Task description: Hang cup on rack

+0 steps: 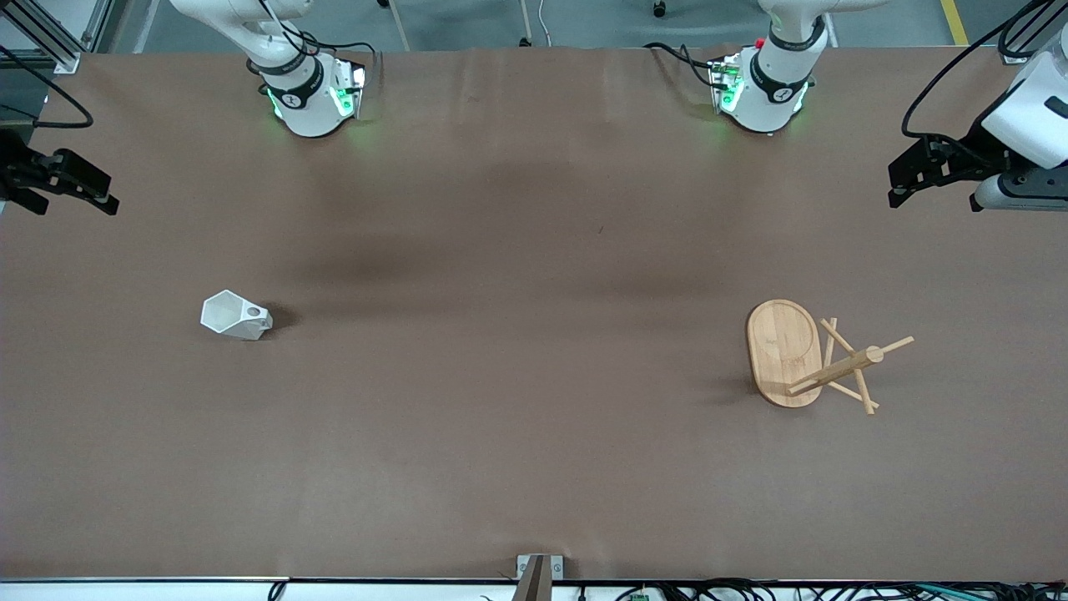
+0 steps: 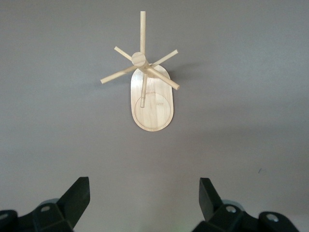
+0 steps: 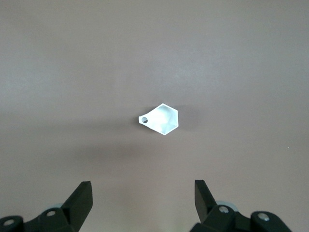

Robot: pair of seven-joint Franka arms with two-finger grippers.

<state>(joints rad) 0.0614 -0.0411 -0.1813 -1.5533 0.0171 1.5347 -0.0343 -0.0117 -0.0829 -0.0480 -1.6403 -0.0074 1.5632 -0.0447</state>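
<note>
White and faceted, the cup (image 1: 235,315) stands toward the right arm's end of the table, well apart from the rack (image 1: 805,355) at the left arm's end. We hold both the right gripper (image 3: 143,200) and the left gripper (image 2: 144,197) spread wide and empty, waiting high. Slanted facets could slip from our fingers, and the thin pegs could miss the handle hole.
</note>
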